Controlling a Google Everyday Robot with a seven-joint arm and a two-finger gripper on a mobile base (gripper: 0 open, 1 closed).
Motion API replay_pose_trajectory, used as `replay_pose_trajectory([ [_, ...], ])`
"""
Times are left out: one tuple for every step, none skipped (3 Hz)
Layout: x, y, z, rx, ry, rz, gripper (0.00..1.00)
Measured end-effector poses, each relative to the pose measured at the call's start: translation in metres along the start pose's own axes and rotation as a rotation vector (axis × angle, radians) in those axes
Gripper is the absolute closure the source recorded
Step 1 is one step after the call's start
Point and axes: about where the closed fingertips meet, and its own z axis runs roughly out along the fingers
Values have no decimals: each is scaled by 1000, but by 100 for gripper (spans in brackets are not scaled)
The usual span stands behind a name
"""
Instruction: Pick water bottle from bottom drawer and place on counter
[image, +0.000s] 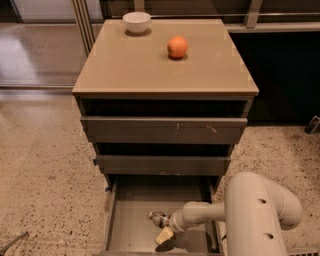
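Water bottle (158, 217) lies on bottom drawer (131, 227) floor, lower centre of frame. Gripper (166, 228) right against it; whether it grips, cannot tell. Likely light, slick, squashable plastic, so hold across the labelled middle. Counter (150, 70) waits above.

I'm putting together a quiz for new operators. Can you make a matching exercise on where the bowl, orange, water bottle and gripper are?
Things:
1. bowl
2. orange
3. bottle
4. gripper

Places:
a. lying on the bottom drawer floor
b. counter, back left corner
c. at the end of the arm, down in the drawer beside the bottle
d. counter, towards the back, right of the bowl

Pairs: 1-b, 2-d, 3-a, 4-c
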Motion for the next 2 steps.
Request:
replay_pose_trajectory([
  [0,0,0,0,0,0,18],
  [0,0,0,0,0,0,41],
])
